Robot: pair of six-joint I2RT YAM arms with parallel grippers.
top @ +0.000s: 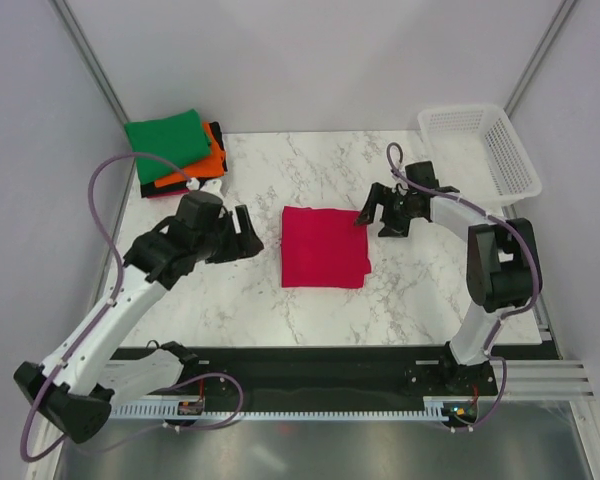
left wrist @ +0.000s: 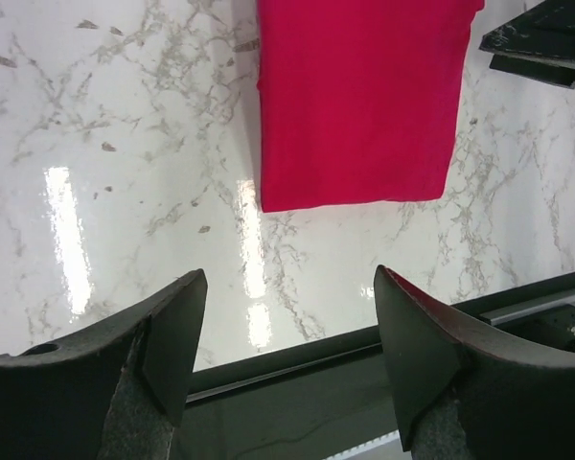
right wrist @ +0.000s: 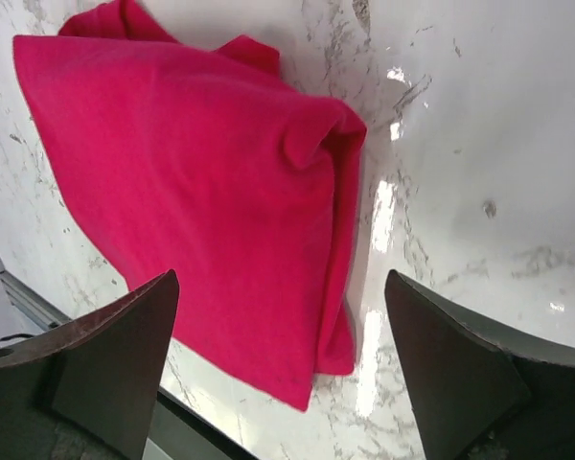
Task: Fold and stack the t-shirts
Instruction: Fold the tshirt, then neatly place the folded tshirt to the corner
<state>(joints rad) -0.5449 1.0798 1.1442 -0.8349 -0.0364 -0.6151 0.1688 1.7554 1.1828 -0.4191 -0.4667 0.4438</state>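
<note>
The marble counter (top: 420, 280) carries a stack of folded t-shirts (top: 175, 150), green over orange and black, in its far left corner, likely so the folding can be done in the middle. There the crimson shirt (top: 324, 246) lies folded into a rectangle, not yet stacked. The left hand (top: 248, 238) and right hand (top: 375, 222) flank it, both spread open and holding nothing, probably poised to lift it.

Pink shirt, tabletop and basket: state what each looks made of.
Pink shirt: soft matte cloth, going by limp folds and faint fuzz. Tabletop: glossy marble-look slab, grey veins and glare; possibly laminate. Basket: white lattice, probably moulded plastic.
</note>
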